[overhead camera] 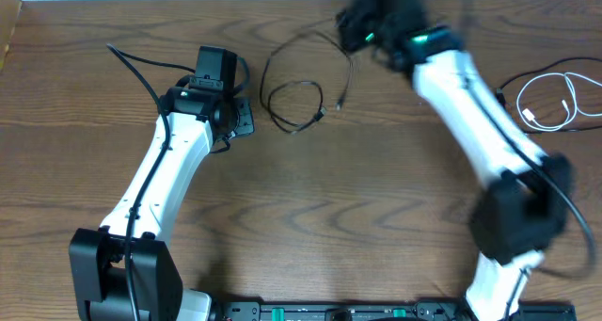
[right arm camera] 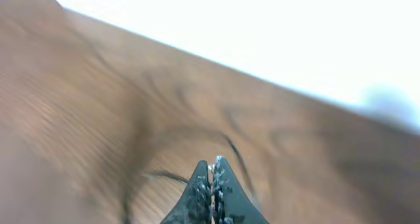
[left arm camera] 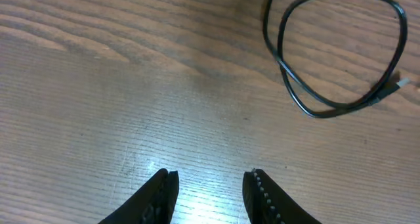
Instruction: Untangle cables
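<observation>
- The black cable [left arm camera: 315,113] lies looped on the worktop [overhead camera: 376,199], at 12 o'clock seen from overhead. One strand runs toward 1 o'clock, probably drawn by the right pincer [right arm camera: 212,163], which is clenched there. I cannot tell whether it pinches the strand.
- The left pincer [left arm camera: 210,177] hangs released and empty at the loop's 9 o'clock, seemingly ready to pin it.
- The loop's long axis runs 9-to-3, and one plug points to 6 o'clock.
- The white cable [overhead camera: 531,116] sits well apart at 3 o'clock.

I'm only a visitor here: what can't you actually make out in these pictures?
Right wrist view: motion blur; whether the shut right gripper pinches the black cable is unclear.
Overhead view: the white cable reaches the right edge; plugs too small.
Left wrist view: the black cable runs off the top edge.
</observation>
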You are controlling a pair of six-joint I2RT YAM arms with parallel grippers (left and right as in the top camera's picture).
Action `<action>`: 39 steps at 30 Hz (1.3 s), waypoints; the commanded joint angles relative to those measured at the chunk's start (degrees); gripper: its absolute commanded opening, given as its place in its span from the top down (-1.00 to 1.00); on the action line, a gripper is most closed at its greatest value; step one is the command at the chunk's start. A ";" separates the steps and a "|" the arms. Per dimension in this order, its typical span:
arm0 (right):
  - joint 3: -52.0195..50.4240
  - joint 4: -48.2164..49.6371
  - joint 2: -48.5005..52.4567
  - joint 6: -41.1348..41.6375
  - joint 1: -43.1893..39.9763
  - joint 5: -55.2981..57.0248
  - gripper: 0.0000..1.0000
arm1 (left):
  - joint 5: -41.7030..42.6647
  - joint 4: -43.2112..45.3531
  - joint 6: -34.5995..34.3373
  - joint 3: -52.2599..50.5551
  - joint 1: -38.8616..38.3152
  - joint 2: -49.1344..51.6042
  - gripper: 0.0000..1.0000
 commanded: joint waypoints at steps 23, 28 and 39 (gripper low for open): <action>0.02 -18.14 10.03 -7.69 5.46 -6.08 0.43 | -3.30 -0.83 -4.52 -0.07 4.28 -0.26 0.00; 0.02 -16.22 15.02 -16.31 10.29 -5.64 0.32 | -2.89 -2.60 -6.45 -0.07 10.14 -1.77 0.00; 0.02 -2.47 23.50 -18.49 16.61 -3.15 0.15 | -2.01 -4.04 -7.54 -0.07 13.07 -1.84 0.00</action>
